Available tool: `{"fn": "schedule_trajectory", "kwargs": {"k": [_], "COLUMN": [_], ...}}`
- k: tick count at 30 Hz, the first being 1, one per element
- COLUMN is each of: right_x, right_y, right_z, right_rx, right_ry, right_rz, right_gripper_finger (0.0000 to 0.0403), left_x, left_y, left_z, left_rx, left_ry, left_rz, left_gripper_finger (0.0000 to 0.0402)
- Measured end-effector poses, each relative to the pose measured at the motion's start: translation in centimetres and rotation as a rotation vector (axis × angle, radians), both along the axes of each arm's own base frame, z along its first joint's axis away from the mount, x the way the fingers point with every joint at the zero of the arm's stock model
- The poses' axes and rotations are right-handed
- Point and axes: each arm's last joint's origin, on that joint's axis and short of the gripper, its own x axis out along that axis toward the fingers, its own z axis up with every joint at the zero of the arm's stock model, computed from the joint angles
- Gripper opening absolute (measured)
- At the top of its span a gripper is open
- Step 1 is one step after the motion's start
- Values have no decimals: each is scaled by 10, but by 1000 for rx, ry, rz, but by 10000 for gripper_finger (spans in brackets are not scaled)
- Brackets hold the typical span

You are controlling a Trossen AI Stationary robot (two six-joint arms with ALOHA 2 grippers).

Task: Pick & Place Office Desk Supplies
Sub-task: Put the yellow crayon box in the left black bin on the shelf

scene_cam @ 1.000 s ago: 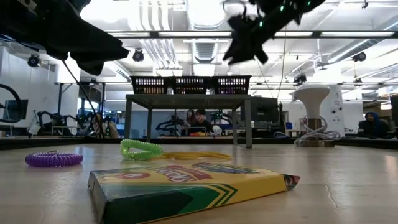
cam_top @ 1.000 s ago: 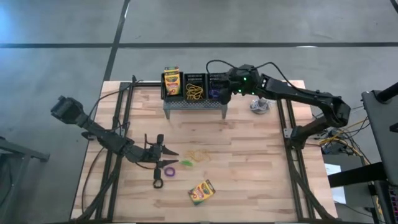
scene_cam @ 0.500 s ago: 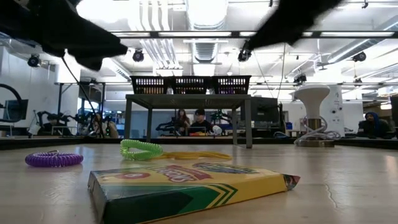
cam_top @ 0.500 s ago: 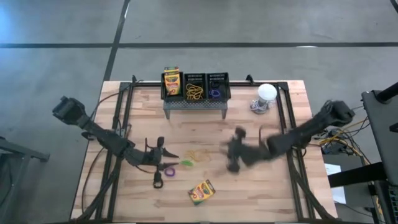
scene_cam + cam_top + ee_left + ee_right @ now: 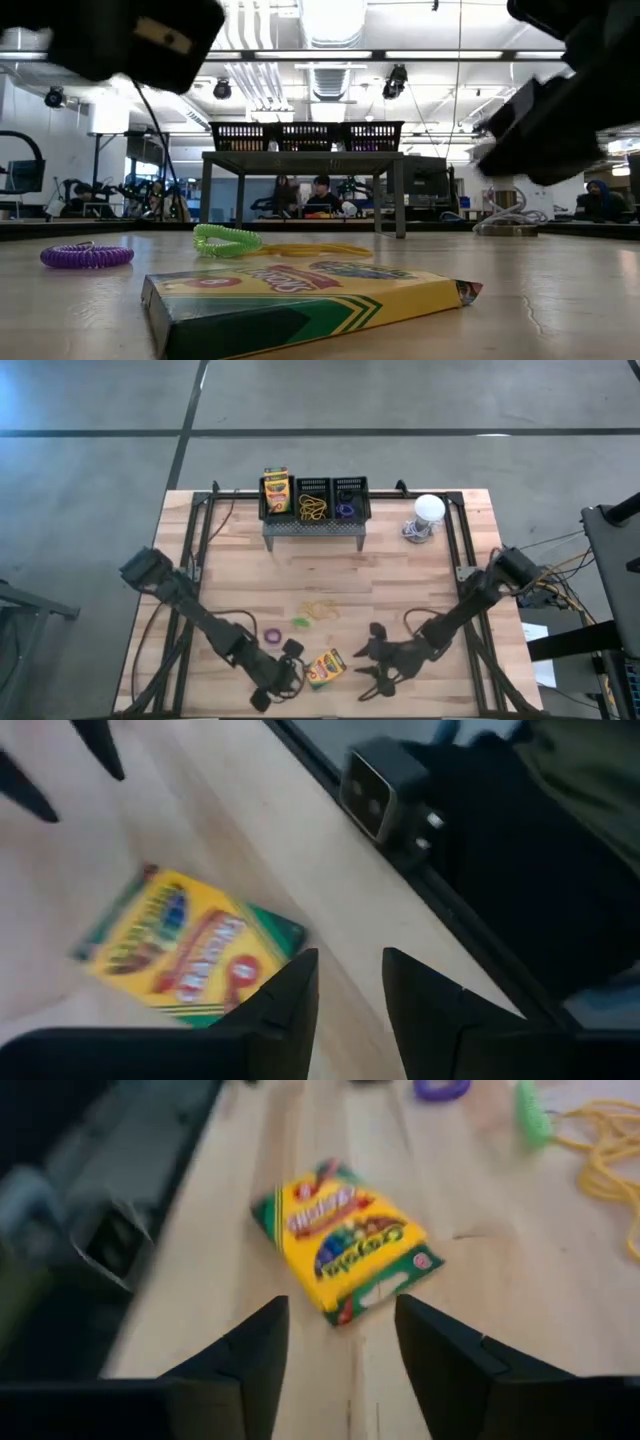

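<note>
On the wooden counter [image 5: 420, 580] we count two crayon boxes: one upright in the left mesh bin [image 5: 276, 491], one lying flat [image 5: 323, 668] near the front edge, long axis diagonal. Three loops, purple [image 5: 272, 634], green [image 5: 300, 622] and yellow [image 5: 322, 608], lie just behind it. The left tool [image 5: 290, 665] and right tool [image 5: 372, 668] flank it, both spread and empty, bare wood around.
</note>
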Motion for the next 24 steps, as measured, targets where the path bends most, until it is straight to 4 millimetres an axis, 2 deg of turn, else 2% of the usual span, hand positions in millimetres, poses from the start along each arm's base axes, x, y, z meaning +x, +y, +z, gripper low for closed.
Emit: {"fn": "schedule_trajectory", "kwargs": {"k": [3, 10, 13, 17, 24], "right_x": [7, 26, 36, 46, 63], "right_y": [5, 12, 19, 25, 34], "right_z": [-7, -4, -2, -11, -18], "right_rx": [-183, -477, -579, -766, -980], "right_ry": [45, 97, 92, 156, 264], "right_rz": [67, 155, 212, 271, 315], "right_gripper_finger": [203, 230, 242, 258, 278], "left_x": [7, 20, 19, 10, 2], "left_y": [-3, 19, 32, 43, 49], "left_z": [-8, -29, -37, -54, -69], "left_rx": [-37, -98, -108, -128, -196], "left_ry": [13, -21, 20, 88, 106], "left_rz": [-12, 86, 143, 169, 157], "left_gripper_finger": [109, 58, 35, 9, 6]}}
